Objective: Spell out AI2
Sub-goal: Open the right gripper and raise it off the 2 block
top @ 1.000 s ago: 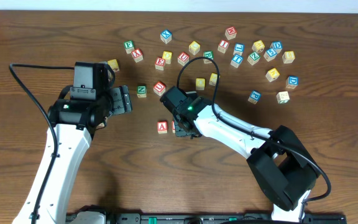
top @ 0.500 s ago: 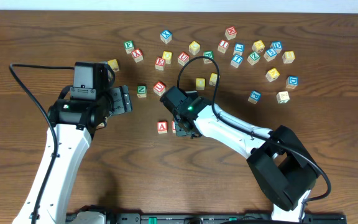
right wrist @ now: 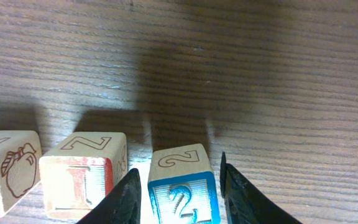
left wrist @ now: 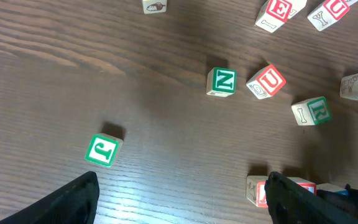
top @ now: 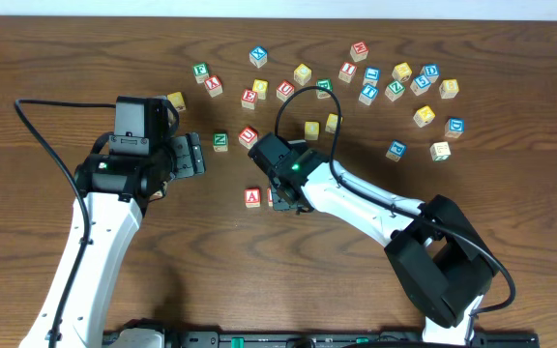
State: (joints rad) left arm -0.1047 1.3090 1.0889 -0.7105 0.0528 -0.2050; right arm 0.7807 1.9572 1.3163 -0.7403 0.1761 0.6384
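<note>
In the right wrist view three blocks stand in a row on the wood table: a red A block (right wrist: 5,177), a red I block (right wrist: 82,174) and a blue 2 block (right wrist: 182,186). My right gripper (right wrist: 178,183) straddles the 2 block, jaws slightly apart, with a gap showing on the left side. In the overhead view the A block (top: 252,197) shows left of my right gripper (top: 286,203), which hides the other two. My left gripper (top: 198,155) is open and empty, up and left of the row; its wrist view shows the A block (left wrist: 263,190) at the bottom right.
Many loose letter blocks lie along the back of the table (top: 375,82). Nearer ones are a green N block (top: 220,141), a red U block (top: 248,136) and yellow blocks (top: 312,129). A green J block (left wrist: 102,150) lies below my left gripper.
</note>
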